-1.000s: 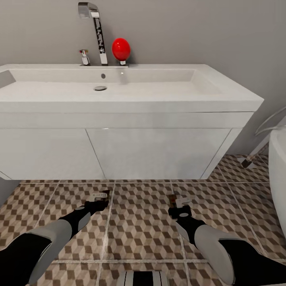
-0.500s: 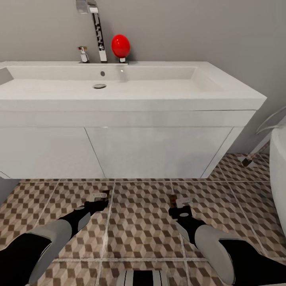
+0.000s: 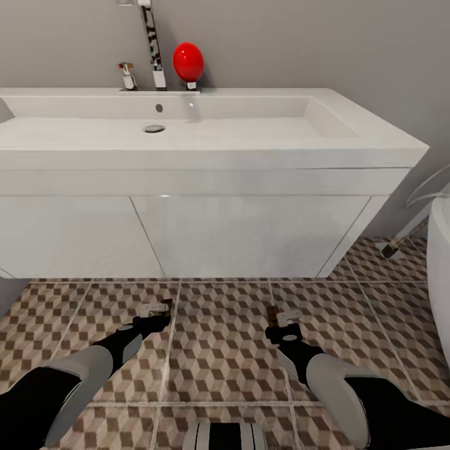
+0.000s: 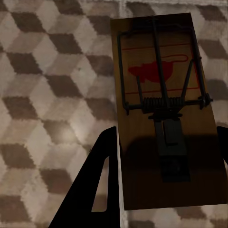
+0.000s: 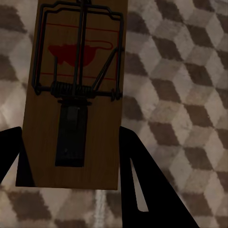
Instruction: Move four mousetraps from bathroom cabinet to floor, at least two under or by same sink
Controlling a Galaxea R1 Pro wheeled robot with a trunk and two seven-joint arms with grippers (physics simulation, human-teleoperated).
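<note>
1. Patterned cube-print tiles of the bathroom floor [image 3: 219, 350] spread below a long white sink [image 3: 206, 134] on a white vanity, with a chrome tap and a red ball-like object [image 3: 188, 61] at the grey back wall; a white tub edge showed at the far right.

2. Progress, as I judged it: two mousetraps were out of storage and in hand near the sink, none yet on the floor. No other traps showed on the tiles, so both placements and two more fetches seemed left.

3. The left gripper [image 3: 157, 309] held the left mousetrap [image 4: 164, 109] clamped by its long edges between dark fingers [image 4: 95, 185], the jaws closed to the board's width.

4. The right gripper [image 3: 279, 319] likewise pinched the right mousetrap [image 5: 78, 95], a finger [image 5: 142, 185] on each long side.

5. Both traps hung above the tiles just in front of the vanity, apart from each other, not touching the floor as far as I could tell.

6. Each board's long axis ran along its gripper's fingers, toward the vanity, wire and spring side facing the wrist camera, the red-mouse end farthest from the wrist.
</note>
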